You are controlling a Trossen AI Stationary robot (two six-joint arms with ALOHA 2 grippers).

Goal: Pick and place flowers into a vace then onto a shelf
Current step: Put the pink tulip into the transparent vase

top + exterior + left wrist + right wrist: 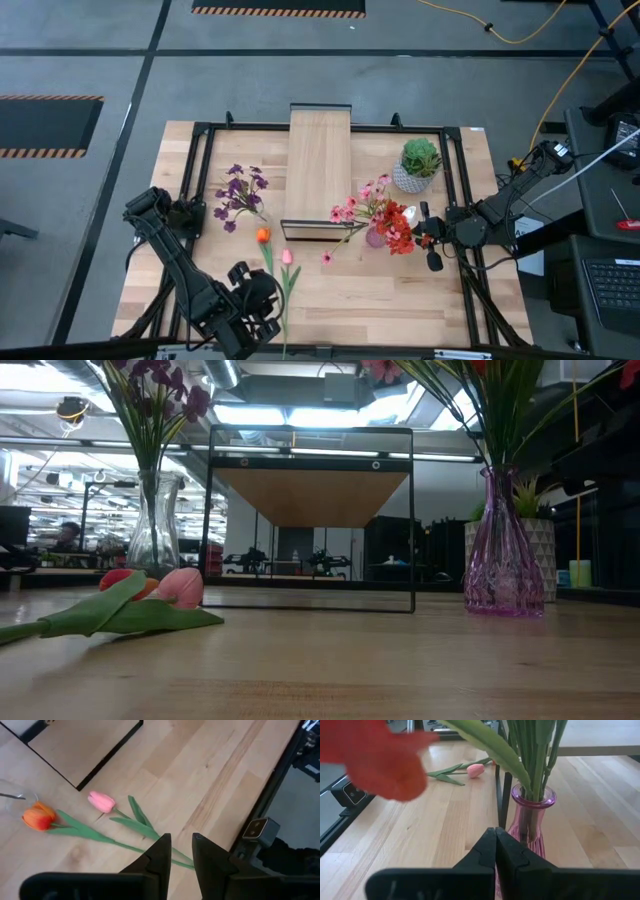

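An orange tulip (pixel 262 236) and a pink tulip (pixel 287 257) lie flat on the table with their stems running toward the near edge. My left gripper (pixel 180 851) hovers over the stems' lower ends (pixel 176 858), open by a narrow gap. Purple flowers (pixel 240 193) stand in a clear vase (pixel 153 540). Pink blossoms (pixel 352 208) and red blooms (pixel 398 232) stand in a pink glass vase (pixel 532 822). My right gripper (pixel 495 840) is shut, level with that vase on its right side. The shelf (pixel 320 165) stands at the table's far middle. My right gripper's shut fingertips (pixel 490 845) point at the lower body of the pink vase (pixel 517 832) from the table's right. Whether they touch the glass I cannot tell, because the fingers cover that spot.
A round green plant in a white pot (pixel 419 166) stands right of the shelf, behind the pink vase. A dark frame (pixel 200 180) runs around the table top. Bare wood lies along the near edge, right of the tulips (pixel 400 295).
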